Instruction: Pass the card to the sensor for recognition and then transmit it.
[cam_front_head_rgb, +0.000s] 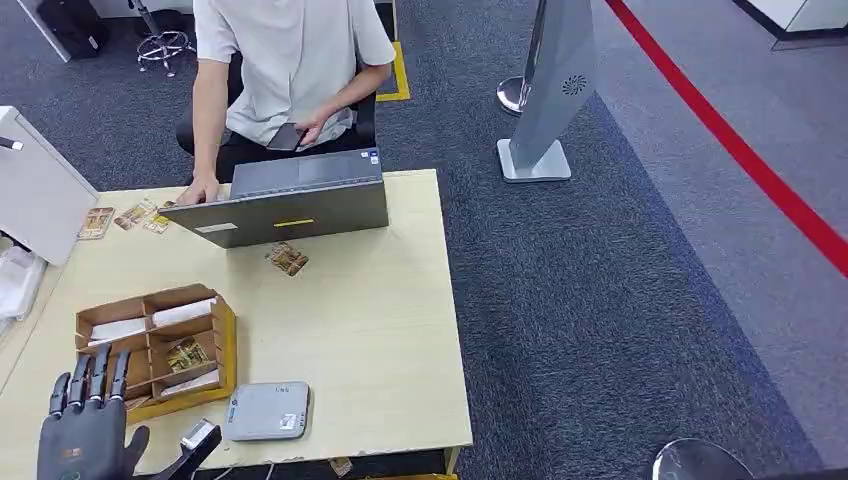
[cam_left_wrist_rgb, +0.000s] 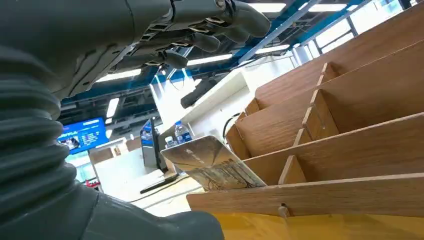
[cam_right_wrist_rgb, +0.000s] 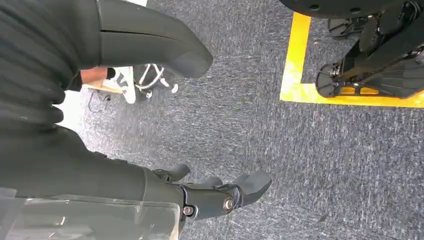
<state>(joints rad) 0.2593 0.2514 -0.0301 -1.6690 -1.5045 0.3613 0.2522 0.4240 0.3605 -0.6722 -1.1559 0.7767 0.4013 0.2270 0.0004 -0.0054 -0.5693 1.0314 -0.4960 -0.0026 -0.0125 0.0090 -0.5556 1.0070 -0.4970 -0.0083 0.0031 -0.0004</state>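
Left hand: the left hand (cam_front_head_rgb: 85, 425) hovers at the near-left table (cam_front_head_rgb: 390, 340) corner, fingers spread and straight, holding nothing.
Card position: the card (cam_front_head_rgb: 187, 354) lies just beyond the fingertips, inside a compartment of the wooden box (cam_front_head_rgb: 225, 345).
Card direction: it leans tilted in its slot, long axis running across the front of the hand.
Card look: brownish, with a printed pattern.
Sensor: a flat grey sensor (cam_front_head_rgb: 267, 411) sits beside the hand's thumb side.
Right hand: the right hand (cam_right_wrist_rgb: 220, 192) hangs over carpet, fingers loosely apart, empty.
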